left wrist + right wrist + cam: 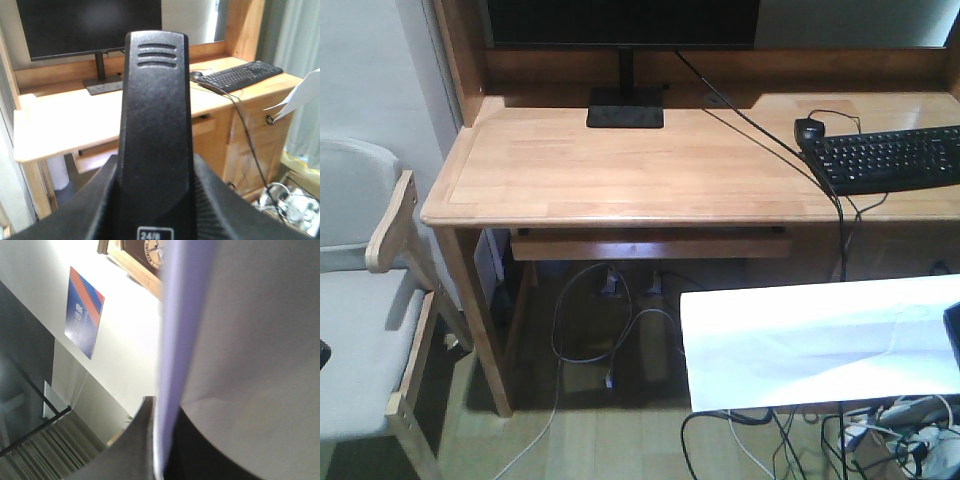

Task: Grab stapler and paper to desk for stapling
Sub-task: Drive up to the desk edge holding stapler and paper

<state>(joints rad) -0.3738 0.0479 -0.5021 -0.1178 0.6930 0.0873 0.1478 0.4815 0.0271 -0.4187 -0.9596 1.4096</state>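
Note:
In the left wrist view, my left gripper (155, 177) is shut on the black stapler (156, 115). The stapler stands up between the fingers (102, 187) and points toward the light-wood desk (65, 120). My right gripper (167, 440) is shut on the white paper (250, 340), seen edge-on in its wrist view. In the front view the paper (810, 340) hangs flat in the air, below and in front of the right part of the desk (620, 170). A corner of the paper (300, 95) also shows at the right of the left wrist view. The left gripper is out of the front view.
On the desk stand a monitor foot (625, 108), a black keyboard (890, 158) and a black mouse (809, 128), with a cable running across the right side. A grey chair with wooden arms (370, 330) stands left of the desk. Cables (610, 340) lie on the floor beneath it.

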